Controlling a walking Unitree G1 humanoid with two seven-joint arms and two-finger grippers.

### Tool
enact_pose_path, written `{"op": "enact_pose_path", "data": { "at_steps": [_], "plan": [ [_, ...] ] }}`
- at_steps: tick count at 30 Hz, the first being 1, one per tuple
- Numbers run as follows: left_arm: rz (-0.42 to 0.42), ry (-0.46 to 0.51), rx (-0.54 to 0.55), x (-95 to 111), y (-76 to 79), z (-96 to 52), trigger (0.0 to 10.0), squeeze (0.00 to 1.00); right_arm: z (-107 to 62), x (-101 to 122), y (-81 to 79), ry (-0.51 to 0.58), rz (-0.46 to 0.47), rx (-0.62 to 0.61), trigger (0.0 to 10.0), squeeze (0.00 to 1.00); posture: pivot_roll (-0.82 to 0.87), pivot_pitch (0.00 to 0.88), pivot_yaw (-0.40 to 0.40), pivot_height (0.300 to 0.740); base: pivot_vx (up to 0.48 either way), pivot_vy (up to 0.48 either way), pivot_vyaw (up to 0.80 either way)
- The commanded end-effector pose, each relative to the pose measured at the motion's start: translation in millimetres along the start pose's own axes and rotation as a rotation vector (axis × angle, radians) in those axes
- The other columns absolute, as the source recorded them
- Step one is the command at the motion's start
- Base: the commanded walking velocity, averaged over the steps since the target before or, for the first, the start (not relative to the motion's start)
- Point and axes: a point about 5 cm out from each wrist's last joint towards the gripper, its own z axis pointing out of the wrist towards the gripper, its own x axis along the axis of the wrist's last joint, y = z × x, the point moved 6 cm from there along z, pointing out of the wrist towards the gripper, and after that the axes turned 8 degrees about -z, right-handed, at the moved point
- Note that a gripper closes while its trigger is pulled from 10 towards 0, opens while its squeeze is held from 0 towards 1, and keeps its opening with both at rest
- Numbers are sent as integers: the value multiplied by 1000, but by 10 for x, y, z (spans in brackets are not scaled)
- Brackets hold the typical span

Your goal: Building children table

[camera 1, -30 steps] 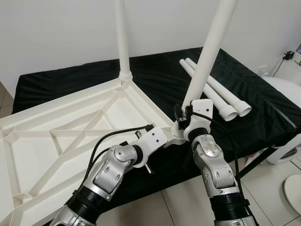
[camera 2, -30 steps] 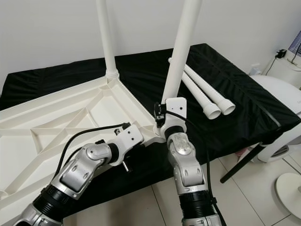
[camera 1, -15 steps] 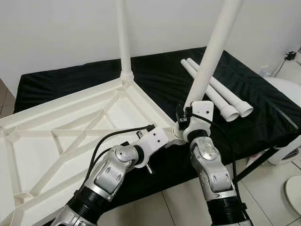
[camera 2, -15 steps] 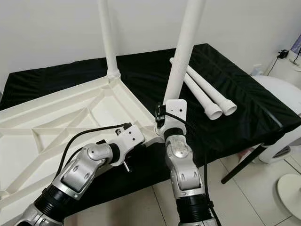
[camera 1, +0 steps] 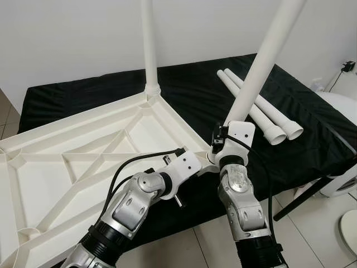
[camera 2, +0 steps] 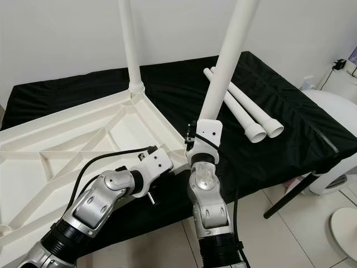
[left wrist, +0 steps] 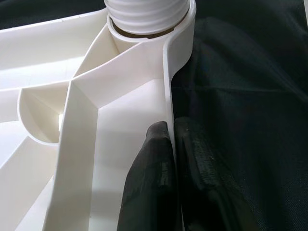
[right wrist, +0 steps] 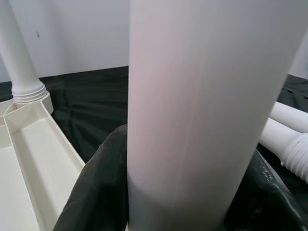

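Observation:
A white tabletop lies upside down on a black-covered surface. One white leg stands upright in its far corner. A second leg rises from the near right corner and leans to the right. My right gripper is shut on its lower end, with black fingers on both sides of the tube. My left gripper is shut on the tabletop's rim just short of that corner socket, where the leg's threaded end sits.
Two loose white legs lie side by side on the black cloth to the right. A white rounded appliance and a black strut stand at the right. Tiled floor lies below the near edge. A white wall is behind.
The held leg now leans further right, and my right forearm has swung in under it. My left arm stays on the rim. The camera has shifted slightly.

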Motion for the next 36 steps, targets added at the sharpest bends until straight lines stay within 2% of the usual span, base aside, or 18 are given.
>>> {"op": "enact_pose_path", "data": {
  "at_steps": [1, 9, 12, 17, 36],
  "plan": [
    [37, 42, 56, 127, -113, -73, 10000, 0, -42, -454, 415, -159, -84, -169, 10000, 0, -106, 112, 30, 740, 0, 0, 0],
    [36, 44, 59, 134, -116, -72, 10000, 0, -39, -338, 293, -118, -93, -174, 10000, 0, -105, 115, 27, 740, 0, 0, 0],
    [36, 44, 59, 134, -116, -72, 10000, 0, -39, -338, 293, -118, -93, -174, 10000, 0, -105, 115, 27, 740, 0, 0, 0],
    [31, 49, 61, 145, -105, -63, 10000, 0, -7, -182, 256, -52, -129, -192, 10000, 0, -107, 106, 19, 740, 0, 0, 0],
    [34, 53, 52, 155, -69, -48, 10000, 0, -9, -229, 264, -60, -142, -215, 10000, 0, -109, 90, 17, 740, 0, 0, 0]
  ]
}}
